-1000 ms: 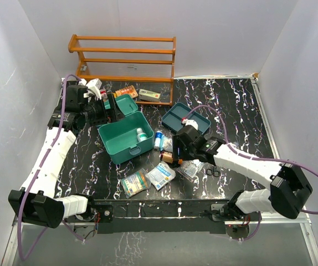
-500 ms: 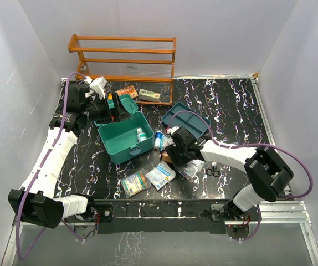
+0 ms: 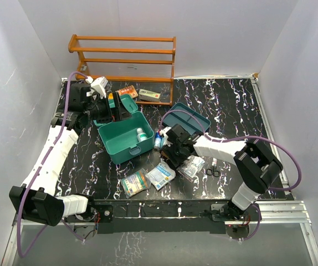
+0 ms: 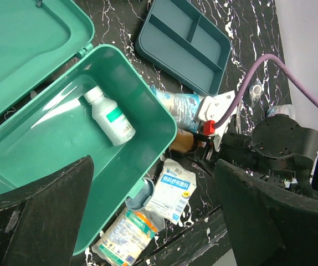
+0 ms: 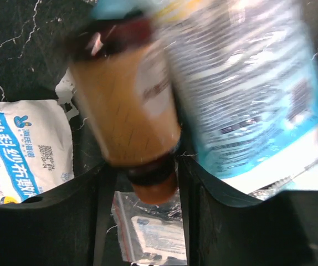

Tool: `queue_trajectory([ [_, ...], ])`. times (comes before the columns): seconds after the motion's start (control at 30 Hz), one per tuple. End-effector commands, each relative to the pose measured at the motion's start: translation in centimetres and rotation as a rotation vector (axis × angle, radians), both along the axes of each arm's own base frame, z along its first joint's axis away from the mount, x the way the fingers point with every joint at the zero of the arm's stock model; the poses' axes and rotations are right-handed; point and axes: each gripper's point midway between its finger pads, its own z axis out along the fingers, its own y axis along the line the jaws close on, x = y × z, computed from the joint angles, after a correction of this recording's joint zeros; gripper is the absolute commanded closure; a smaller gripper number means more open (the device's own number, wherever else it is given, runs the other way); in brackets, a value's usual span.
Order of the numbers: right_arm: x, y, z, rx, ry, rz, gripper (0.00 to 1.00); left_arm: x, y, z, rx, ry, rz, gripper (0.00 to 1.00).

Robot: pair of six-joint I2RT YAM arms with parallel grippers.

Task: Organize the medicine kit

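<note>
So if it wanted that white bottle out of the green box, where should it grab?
Likely across the labelled body of the white bottle, coming straight down through the open top. It lies on its side on the floor of the medicine kit, whose walls block any sideways approach; the capped neck is narrower.

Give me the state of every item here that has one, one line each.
medicine kit, lid open, one bottle inside
white bottle, capped, lying on its side
three-compartment tray, empty
right gripper, astride the brown bottle; grip unclear from blur
brown bottle, lying on its side
left gripper, open, empty, above the medicine kit
</note>
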Motion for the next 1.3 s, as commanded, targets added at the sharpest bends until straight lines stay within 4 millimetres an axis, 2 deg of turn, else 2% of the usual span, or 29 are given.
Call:
queue_trajectory([
  [0.0,0.5,1.3,1.4,0.052,-0.012,0.054,0.62,-0.2,-0.7,1.6,-0.019,-0.052,-0.043,0.1],
  [0.33,-1.3,2.8,4.1,0.181,0.058,0.073,0.86,-1.5,-2.1,0.8,0.02,-0.109,-0.136,0.08],
  [0.47,-1.1,3.0,4.1,0.187,0.061,0.062,0.83,-1.7,-2.3,0.8,0.022,-0.152,-0.143,0.07],
  [0.77,0.1,4.1,3.4,0.202,0.051,0.049,0.61,-1.7,-2.2,0.4,0.043,-0.16,-0.149,0.07],
  [1.07,1.4,4.5,1.4,0.169,0.03,0.055,0.6,-1.6,-2.1,0.0,0.053,-0.149,-0.143,0.07],
  [1.17,1.5,4.6,1.4,0.169,0.03,0.057,0.68,-1.6,-2.1,-0.1,0.056,-0.149,-0.143,0.07],
  [1.27,1.1,4.7,2.0,0.18,0.037,0.063,0.83,-1.7,-2.1,-0.1,0.058,-0.154,-0.144,0.07],
])
